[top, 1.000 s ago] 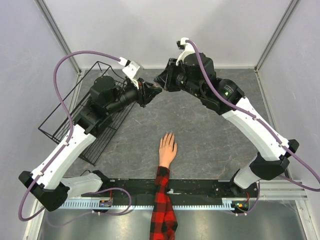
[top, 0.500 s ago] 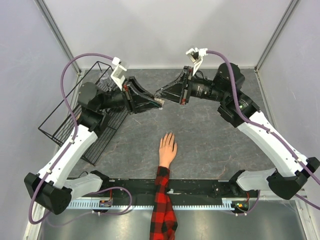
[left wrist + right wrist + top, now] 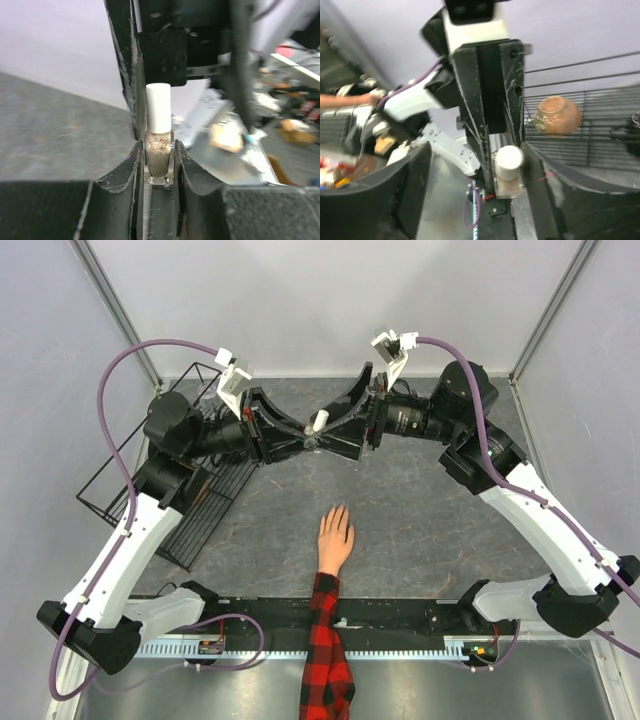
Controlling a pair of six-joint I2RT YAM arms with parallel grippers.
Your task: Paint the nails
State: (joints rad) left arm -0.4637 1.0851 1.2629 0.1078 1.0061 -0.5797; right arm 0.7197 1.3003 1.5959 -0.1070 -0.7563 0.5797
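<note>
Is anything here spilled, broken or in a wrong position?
Nothing stands out. The nail polish bottle sits straight in the left gripper, white cap on, no polish spilled. The right gripper is open around the cap. The mannequin hand lies flat on the table.

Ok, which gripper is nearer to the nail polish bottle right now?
Left. The left gripper is clamped on the nail polish bottle; the right gripper is open, its fingers either side of the white cap.

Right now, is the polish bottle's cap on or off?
On. The white cap sits atop the polish bottle clamped in the left tool; the right tool stands open around it.
</note>
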